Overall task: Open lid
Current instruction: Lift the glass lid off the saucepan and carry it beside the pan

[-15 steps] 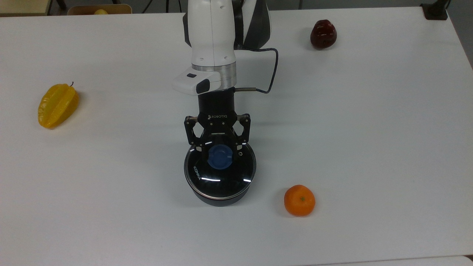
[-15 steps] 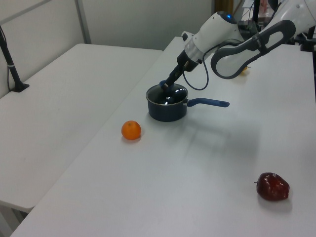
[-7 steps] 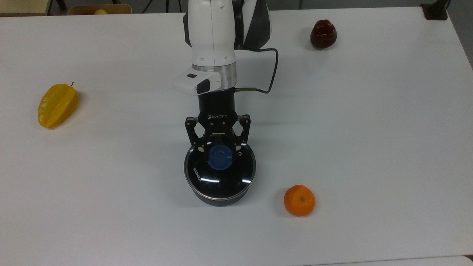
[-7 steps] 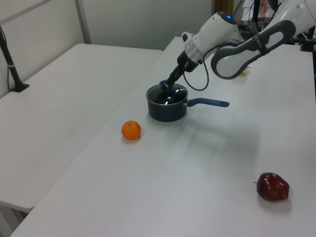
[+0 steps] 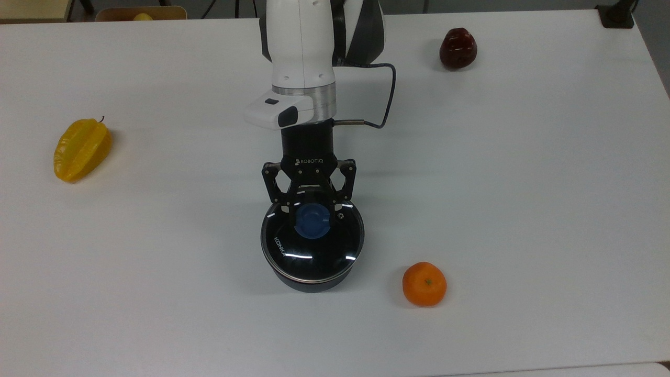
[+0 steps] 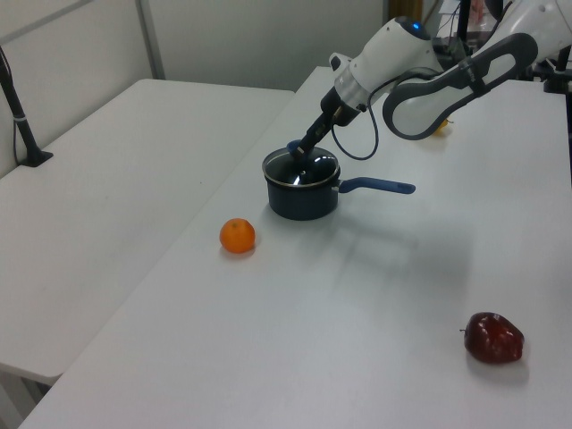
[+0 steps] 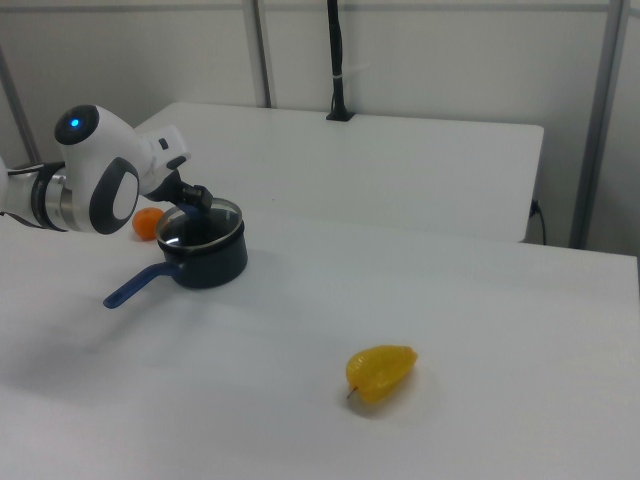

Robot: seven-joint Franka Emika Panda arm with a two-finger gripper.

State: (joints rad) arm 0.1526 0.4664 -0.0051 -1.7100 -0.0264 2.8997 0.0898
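Here: white counter (image 5: 523, 183); black saucepan (image 6: 302, 198) w/ blue handle near centre; glass lid (image 5: 312, 242) atop pan, slightly tilted in left view; tool (image 5: 312, 220) fingers clamped on lid's blue knob (image 5: 312, 222); orange (image 5: 424, 284) nearby.

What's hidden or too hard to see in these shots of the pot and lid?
- Saucepan inside: top view, dark lid glass and reflections hide it.
- Saucepan handle: top view, the arm covers it.
- Orange: right view, partly behind the arm.
- Lid's seating on the rim: too small in the left view.
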